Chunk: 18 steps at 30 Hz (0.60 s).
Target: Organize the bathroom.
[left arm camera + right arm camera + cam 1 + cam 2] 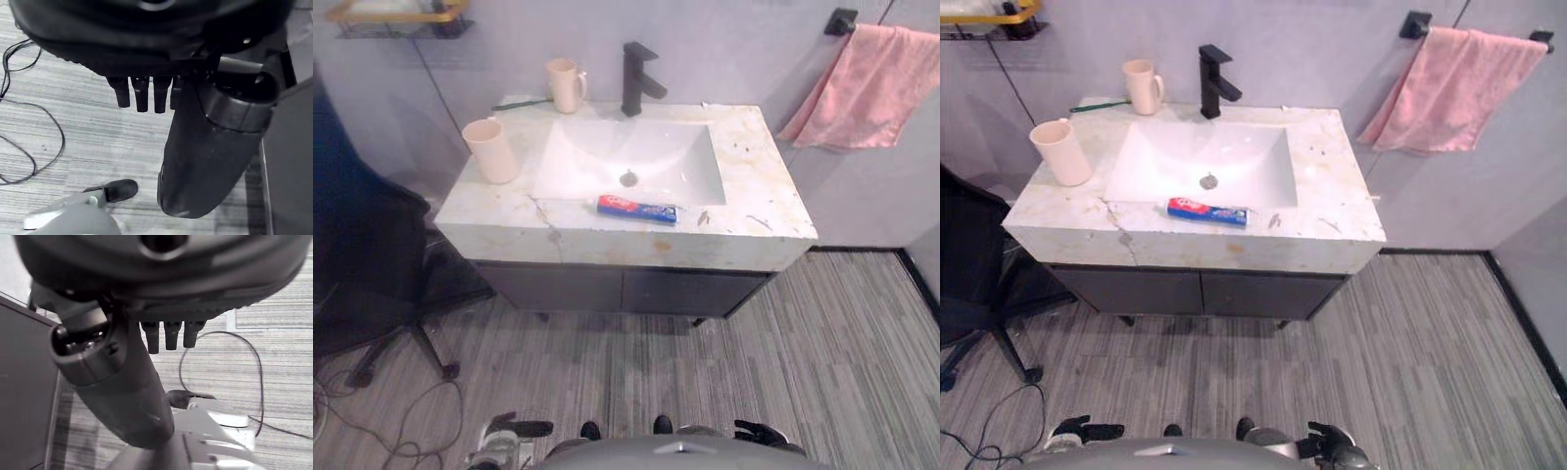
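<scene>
Chair [362, 264], black, stands at the far left beside the vanity [626, 230], with a yellow shelf [396, 12] on the wall above it. On the counter's left edge sits a beige cup [491, 150]; behind it lies a green toothbrush [522, 103], touching a second cup [566, 85] at the back. The black tap [636, 78] rises behind the basin [631, 162]. A toothpaste tube [637, 209] lies flat on the front rim, just before the basin. A pink towel [862, 88] hangs from a wall bar at the right. Low over the striped floor, the left hand [142, 95] and right hand [168, 335] hang empty, fingers straight and loosely spread, well apart from the counter.
</scene>
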Motion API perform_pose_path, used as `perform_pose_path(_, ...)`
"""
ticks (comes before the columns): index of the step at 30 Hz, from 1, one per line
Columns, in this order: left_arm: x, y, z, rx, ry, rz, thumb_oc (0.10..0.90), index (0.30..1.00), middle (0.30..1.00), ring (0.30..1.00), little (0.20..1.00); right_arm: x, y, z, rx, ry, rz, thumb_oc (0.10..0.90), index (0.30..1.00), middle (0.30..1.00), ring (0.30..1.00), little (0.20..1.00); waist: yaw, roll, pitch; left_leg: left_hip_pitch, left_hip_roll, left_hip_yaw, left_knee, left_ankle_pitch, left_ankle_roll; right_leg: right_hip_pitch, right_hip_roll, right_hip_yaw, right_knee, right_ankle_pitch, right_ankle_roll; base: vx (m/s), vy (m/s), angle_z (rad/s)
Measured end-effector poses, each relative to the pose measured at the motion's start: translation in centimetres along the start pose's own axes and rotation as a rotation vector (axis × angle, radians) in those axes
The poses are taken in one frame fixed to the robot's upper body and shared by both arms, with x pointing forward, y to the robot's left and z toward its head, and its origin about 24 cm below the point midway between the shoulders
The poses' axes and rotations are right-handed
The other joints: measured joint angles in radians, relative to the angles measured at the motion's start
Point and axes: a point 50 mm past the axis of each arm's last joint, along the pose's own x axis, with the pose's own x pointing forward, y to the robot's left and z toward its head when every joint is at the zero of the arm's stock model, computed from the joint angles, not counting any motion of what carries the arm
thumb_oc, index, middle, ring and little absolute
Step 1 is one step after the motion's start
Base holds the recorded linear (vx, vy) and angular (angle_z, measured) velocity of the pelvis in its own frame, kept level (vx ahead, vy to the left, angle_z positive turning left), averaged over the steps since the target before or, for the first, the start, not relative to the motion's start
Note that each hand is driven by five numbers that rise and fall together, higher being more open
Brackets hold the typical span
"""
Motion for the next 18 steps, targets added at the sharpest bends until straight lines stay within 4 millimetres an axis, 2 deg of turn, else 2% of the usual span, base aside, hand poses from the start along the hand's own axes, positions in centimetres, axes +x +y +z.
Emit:
perform_pose_path(3, 0.0, 0.3, -0.6, -0.001, 0.022, 0.012, 0.8, 0.9, 0.9, 0.9, 0.9, 0.0, 0.1, 0.3, -0.004, -0.013, 0.003, 0.8, 0.9, 0.9, 0.9, 0.9, 0.014, -0.001, -0.003, -0.001, 0.0, 0.001, -0.002, 0.0, 0.0, -0.001, 0.0, -0.001, 0.0, 0.0, 0.0, 0.04, -0.042, -0.01)
perform_pose_path(9, -0.2, 0.7, -2.7, 0.003, 0.079, 0.034, 0.8, 0.9, 0.9, 0.9, 0.9, 0.1, 0.6, 0.2, 0.007, -0.002, 0.005, 0.8, 0.9, 0.9, 0.9, 0.9, 0.016, -0.012, -0.015, -0.01, -0.003, -0.006, 0.001, 0.001, 0.001, 0.0, -0.002, -0.007, 0.001, 0.003, -0.005, 0.04, -0.04, 0.04)
perform_pose_path(14, -0.2, 1.4, -1.7, -0.082, 0.012, 0.165, 0.8, 0.9, 0.9, 0.9, 0.9, 0.1, 0.6, 0.3, 0.007, 0.005, 0.007, 0.8, 0.9, 0.9, 0.9, 0.9, 0.017, -0.015, -0.018, -0.01, -0.003, -0.009, 0.001, 0.001, 0.002, 0.001, -0.003, -0.009, 0.005, 0.003, -0.005, 0.01, -0.014, 0.0)
perform_pose_path(18, -0.5, 2.3, 0.7, -0.089, -0.15, 0.355, 0.8, 0.9, 0.9, 0.9, 0.9, 0.1, 0.7, 0.3, 0.033, 0.031, 0.007, 0.8, 0.9, 0.9, 0.9, 0.9, 0.019, -0.012, -0.017, -0.014, -0.004, -0.02, 0.0, 0.005, 0.003, 0.002, -0.004, -0.02, 0.005, 0.003, -0.005, -0.01, -0.007, 0.07)
